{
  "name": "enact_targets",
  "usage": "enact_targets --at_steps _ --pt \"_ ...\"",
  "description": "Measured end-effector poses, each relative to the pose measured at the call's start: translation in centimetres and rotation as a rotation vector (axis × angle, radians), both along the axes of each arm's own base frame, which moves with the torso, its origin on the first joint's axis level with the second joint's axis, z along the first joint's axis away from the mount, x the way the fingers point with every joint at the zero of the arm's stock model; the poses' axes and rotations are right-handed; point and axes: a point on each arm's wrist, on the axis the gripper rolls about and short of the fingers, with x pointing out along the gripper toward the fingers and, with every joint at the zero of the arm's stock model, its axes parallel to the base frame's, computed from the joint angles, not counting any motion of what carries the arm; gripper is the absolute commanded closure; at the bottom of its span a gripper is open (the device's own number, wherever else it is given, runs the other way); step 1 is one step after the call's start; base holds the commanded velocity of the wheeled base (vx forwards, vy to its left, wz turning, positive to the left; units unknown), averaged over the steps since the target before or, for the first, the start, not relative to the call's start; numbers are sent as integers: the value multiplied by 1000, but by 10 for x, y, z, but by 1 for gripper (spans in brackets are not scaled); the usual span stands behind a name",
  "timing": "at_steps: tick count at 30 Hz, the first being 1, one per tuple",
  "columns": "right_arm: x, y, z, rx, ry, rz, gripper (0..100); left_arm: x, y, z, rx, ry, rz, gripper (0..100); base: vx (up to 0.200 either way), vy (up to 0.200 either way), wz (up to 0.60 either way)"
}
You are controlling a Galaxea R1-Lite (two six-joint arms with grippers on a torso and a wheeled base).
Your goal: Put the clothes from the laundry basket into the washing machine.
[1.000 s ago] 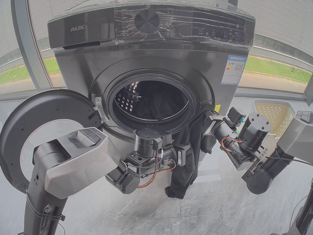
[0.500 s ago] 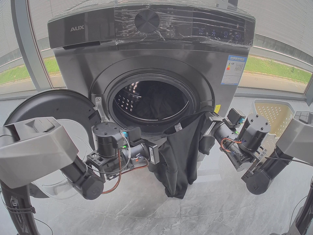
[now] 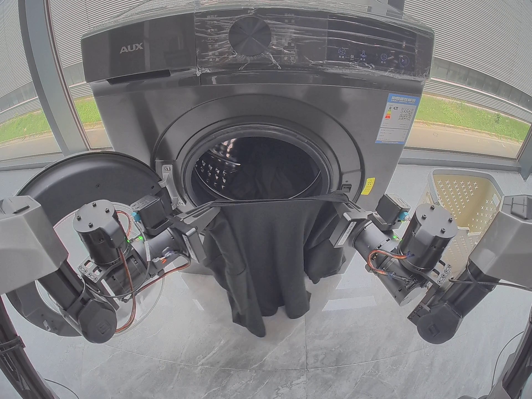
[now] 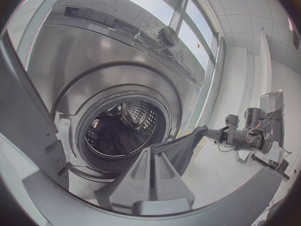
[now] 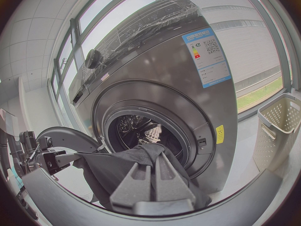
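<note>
A black garment point(image 3: 266, 250) hangs stretched taut between my two grippers, just in front of the washing machine's open drum point(image 3: 257, 167). My left gripper point(image 3: 206, 215) is shut on its left edge, my right gripper point(image 3: 339, 203) shut on its right edge. The cloth's top edge runs level across the lower rim of the opening, and the rest drapes toward the floor. Dark clothes lie inside the drum point(image 4: 116, 129). In the left wrist view, the left gripper point(image 4: 152, 151) pinches the garment point(image 4: 185, 146). In the right wrist view, the right gripper point(image 5: 153, 157) pinches the bunched garment point(image 5: 125, 167).
The round door point(image 3: 83, 181) stands swung open at the left, beside my left arm. A beige laundry basket point(image 3: 471, 200) stands on the floor right of the machine point(image 5: 279, 126). The grey tiled floor in front is bare.
My left gripper has pulled the garment's edge far to the left and up, spreading the bunched cloth into a wide sheet. The right gripper has shifted slightly, staying level.
</note>
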Motion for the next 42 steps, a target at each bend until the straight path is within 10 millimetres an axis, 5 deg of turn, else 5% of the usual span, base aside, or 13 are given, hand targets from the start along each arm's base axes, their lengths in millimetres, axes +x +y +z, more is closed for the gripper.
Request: enact_targets --at_steps 42 --pt "-5 5 30 67 -85 18 100 -1 14 44 -58 -160 31 100 0 0 0"
